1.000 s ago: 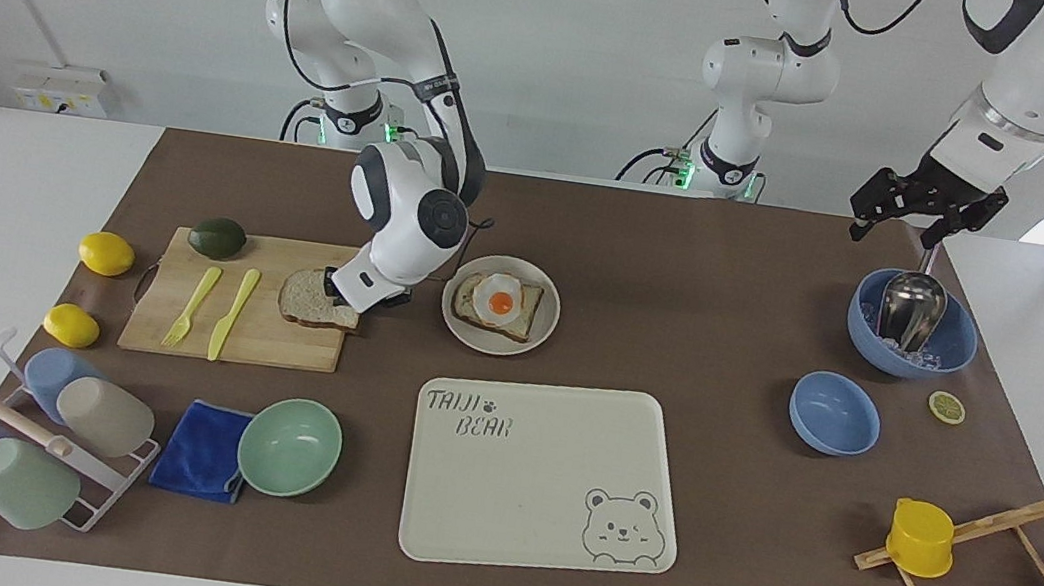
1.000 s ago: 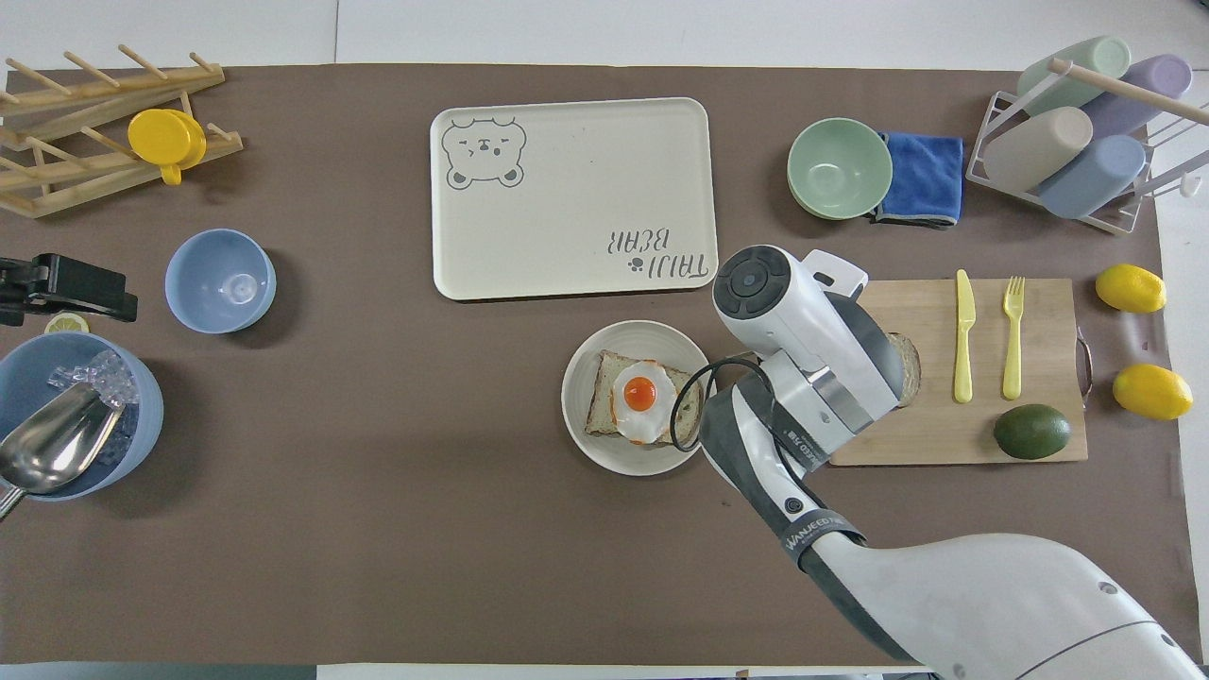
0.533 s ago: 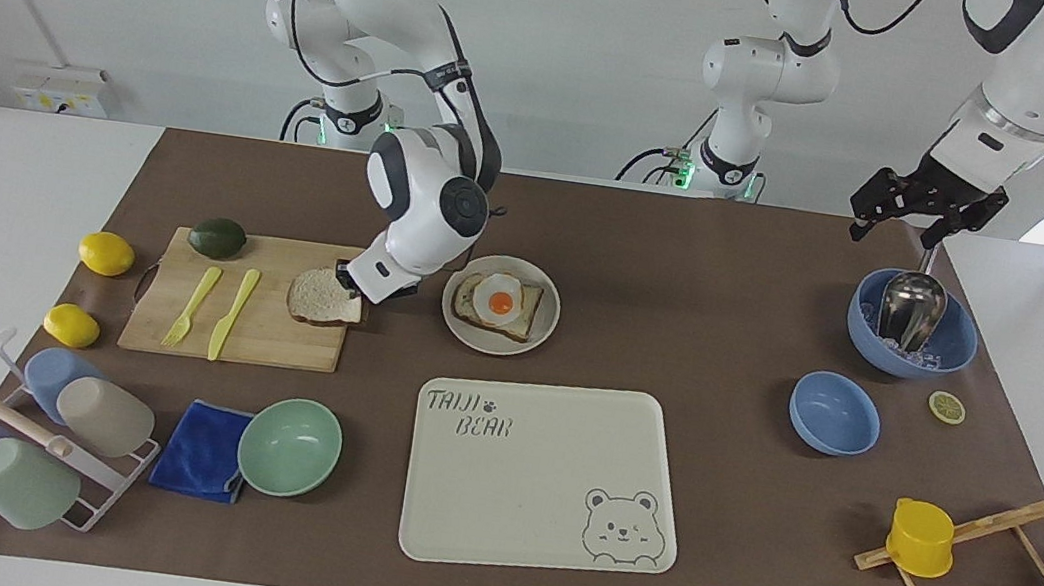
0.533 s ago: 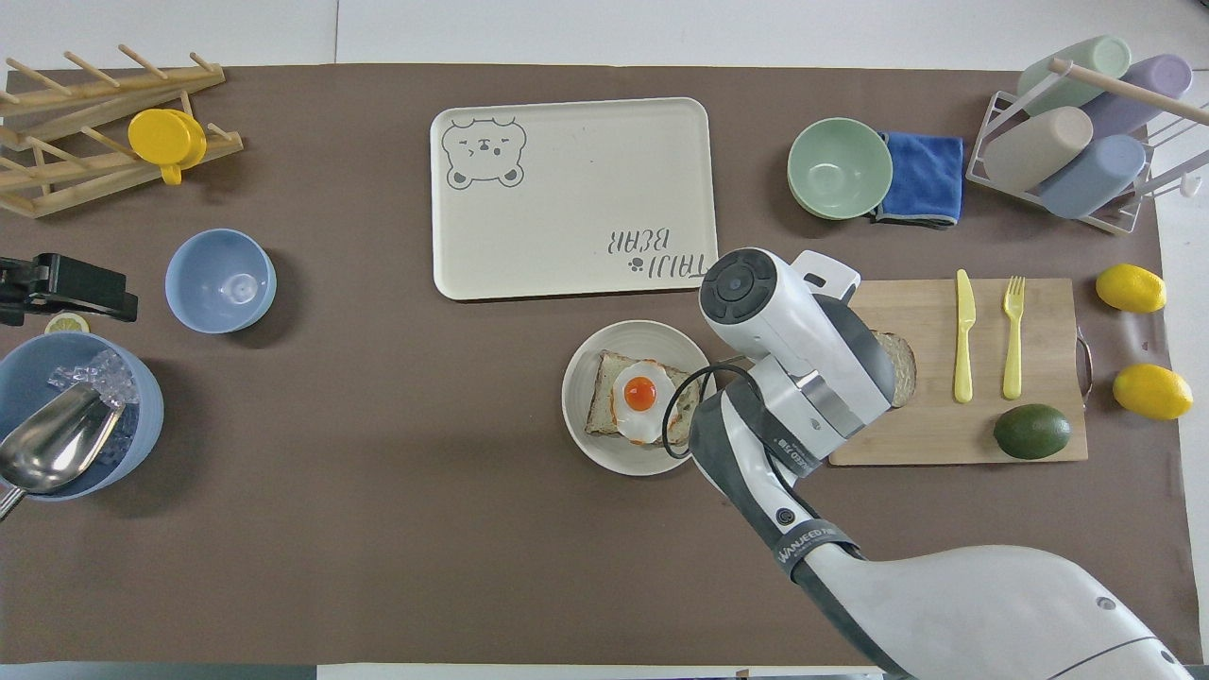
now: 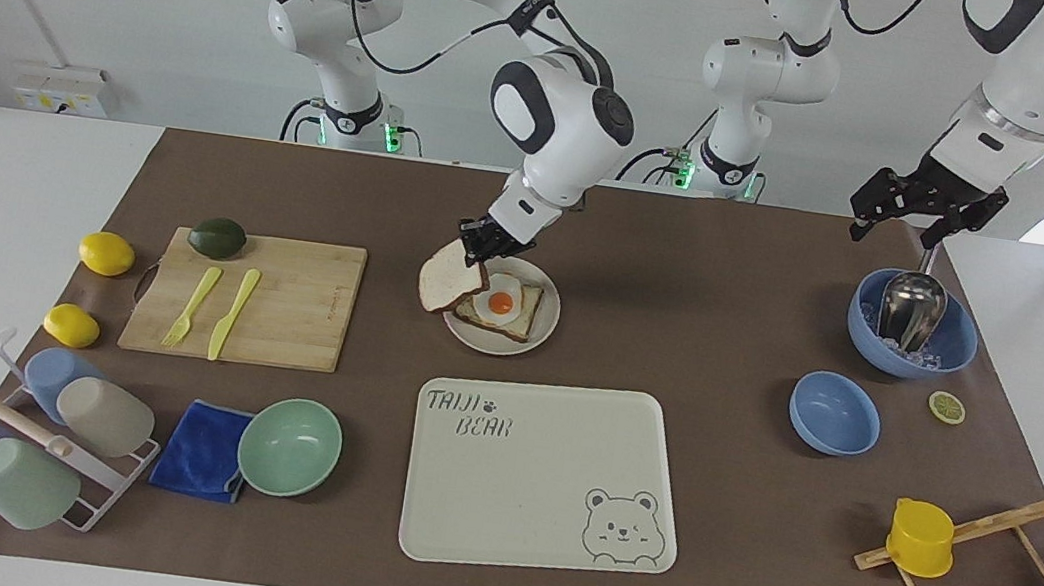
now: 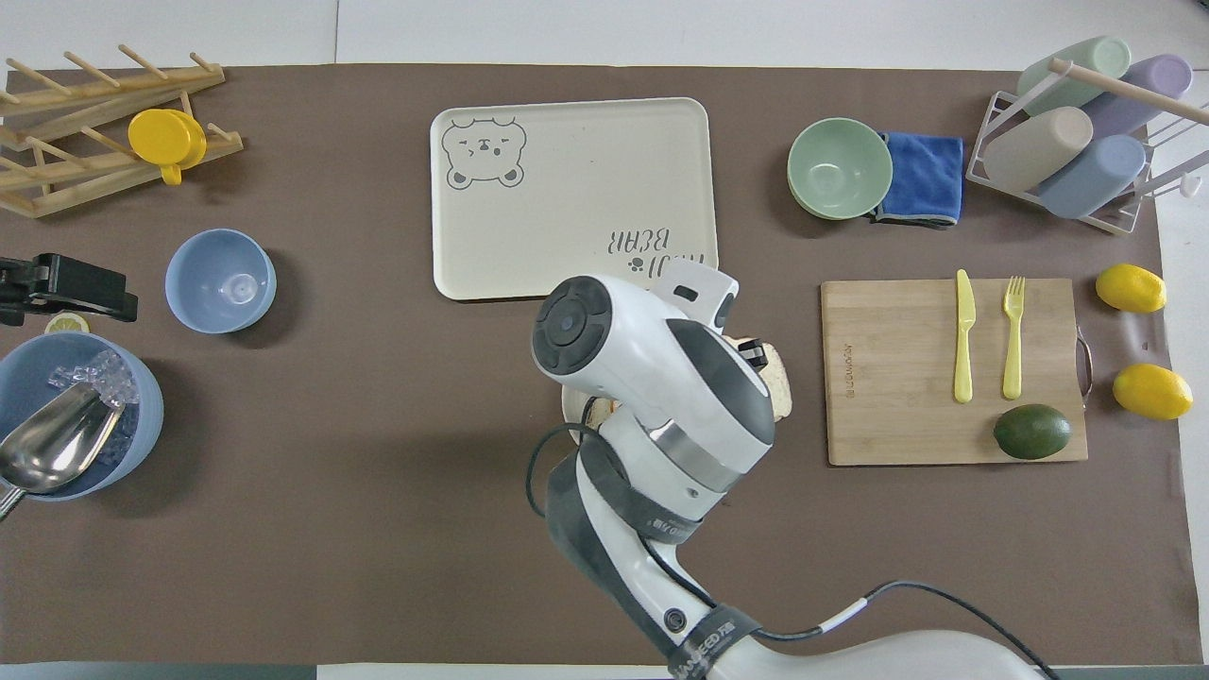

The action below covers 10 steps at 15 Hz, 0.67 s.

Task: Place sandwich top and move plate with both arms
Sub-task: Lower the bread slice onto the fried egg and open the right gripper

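Sandwich top (image 5: 450, 284), tilted, clamped in right gripper (image 5: 480, 245) over plate (image 5: 545, 326) edge beside egg toast (image 5: 502, 306); cream tray (image 5: 538, 477) toward counter's outer edge, cutting board (image 5: 289, 303) alongside; left gripper (image 5: 906, 212) spread wide above blue ice bowl (image 5: 953, 355).

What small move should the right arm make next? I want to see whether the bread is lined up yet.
Probably shift toward the plate's middle and lower. The right gripper holds the sandwich top tilted in the air over the plate's rim, only partly over the egg toast. The left gripper waits, open, above the blue bowl with the scoop.
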{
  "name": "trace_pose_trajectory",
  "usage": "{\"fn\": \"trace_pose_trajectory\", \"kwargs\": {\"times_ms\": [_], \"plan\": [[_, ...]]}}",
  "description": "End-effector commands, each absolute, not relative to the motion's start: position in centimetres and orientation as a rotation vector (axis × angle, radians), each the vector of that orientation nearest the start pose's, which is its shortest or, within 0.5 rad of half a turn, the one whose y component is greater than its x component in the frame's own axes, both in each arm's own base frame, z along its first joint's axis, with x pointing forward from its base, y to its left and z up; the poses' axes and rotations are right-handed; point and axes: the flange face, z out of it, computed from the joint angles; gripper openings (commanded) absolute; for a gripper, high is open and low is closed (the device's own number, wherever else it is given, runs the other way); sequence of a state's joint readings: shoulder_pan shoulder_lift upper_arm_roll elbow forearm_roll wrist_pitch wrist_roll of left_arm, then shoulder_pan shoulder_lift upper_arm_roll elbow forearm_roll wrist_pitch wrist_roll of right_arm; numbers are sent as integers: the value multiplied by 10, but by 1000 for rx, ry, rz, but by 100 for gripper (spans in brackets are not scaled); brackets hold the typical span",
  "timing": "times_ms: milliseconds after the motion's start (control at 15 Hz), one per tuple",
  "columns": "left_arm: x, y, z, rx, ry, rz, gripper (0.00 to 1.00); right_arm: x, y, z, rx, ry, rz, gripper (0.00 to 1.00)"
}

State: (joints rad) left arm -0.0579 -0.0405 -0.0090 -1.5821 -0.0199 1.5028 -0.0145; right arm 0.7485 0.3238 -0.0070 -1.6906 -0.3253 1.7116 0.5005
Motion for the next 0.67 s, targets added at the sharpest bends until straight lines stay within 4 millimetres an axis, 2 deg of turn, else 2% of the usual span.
{"fn": "trace_pose_trajectory", "kwargs": {"times_ms": [0, 267, 400, 600], "plan": [[530, -35, 639, -3142, 99, 53, 100, 476, 400, 375, -3476, -577, 86, 0], [530, -35, 640, -3142, 99, 51, 100, 478, 402, 375, -3428, -517, 81, 0], [530, -35, 640, -3142, 99, 51, 100, 476, 403, 366, -3387, -447, 86, 0], [530, -35, 640, -3142, 99, 51, 100, 473, 408, 364, -3351, -394, 84, 0]]}}
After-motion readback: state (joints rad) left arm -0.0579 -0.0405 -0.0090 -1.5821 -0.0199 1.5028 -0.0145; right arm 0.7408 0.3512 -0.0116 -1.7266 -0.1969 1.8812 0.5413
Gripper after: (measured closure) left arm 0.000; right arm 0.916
